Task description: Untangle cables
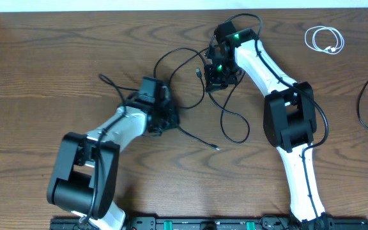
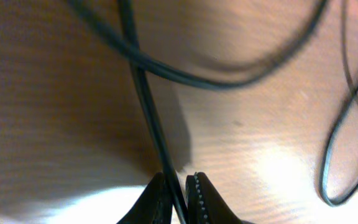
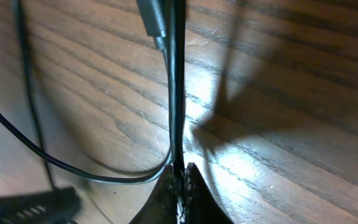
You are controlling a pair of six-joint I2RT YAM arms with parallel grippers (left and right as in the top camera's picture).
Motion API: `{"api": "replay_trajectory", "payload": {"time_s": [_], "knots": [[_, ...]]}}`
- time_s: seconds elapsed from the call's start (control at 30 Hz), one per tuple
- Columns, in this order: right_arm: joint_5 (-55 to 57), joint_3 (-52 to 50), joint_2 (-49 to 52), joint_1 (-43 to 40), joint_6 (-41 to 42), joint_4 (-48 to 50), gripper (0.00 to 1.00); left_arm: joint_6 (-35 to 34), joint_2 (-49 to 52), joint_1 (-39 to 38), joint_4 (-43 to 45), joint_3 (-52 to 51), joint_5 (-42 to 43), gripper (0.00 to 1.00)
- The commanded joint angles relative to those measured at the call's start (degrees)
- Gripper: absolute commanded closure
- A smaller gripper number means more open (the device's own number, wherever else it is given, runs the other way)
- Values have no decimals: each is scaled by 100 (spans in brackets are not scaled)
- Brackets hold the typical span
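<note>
The black cable (image 1: 200,138) lies in the middle of the surface (image 1: 43,64), spread in loose loops that cross over each other between the two arms, and one thin end runs out toward the near side. The white cable (image 1: 324,40) is coiled small at the far right, well apart from the black one and touched by nothing. The left tool (image 2: 178,186) is closed almost fully, and the black cable passes straight up between its fingertips, but it has no pinch on it yet. The right tool (image 3: 180,177) is closed tight on another stretch of the same cable, and a small plug (image 3: 151,18) hangs just beside that stretch, a little above the wood. I judge this cable is light, soft and very flexible, so it will follow any pull and also drag its other loops with it. It is thin and smooth and can slip through the fingers if the pinch is weak. The best place to hold is a straight part close to a crossing, not the plug, which may bend at its neck. A slow pull apart seems safer, because a fast one may tighten the loops into a knot
</note>
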Motion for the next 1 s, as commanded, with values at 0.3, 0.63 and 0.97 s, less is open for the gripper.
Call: {"api": "replay_trajectory", "payload": {"time_s": [0.3,0.63,0.97], "knots": [[-105,-13,-538,-140,-509,-61,44,-271,70,-693,254,-79,28,86],[1620,-13,-1069,-269,584,-146,15,-195,70,-769,476,-79,468,92],[1032,-411,-822,-837,501,-433,8,-170,70,-907,520,-76,498,92]]}}
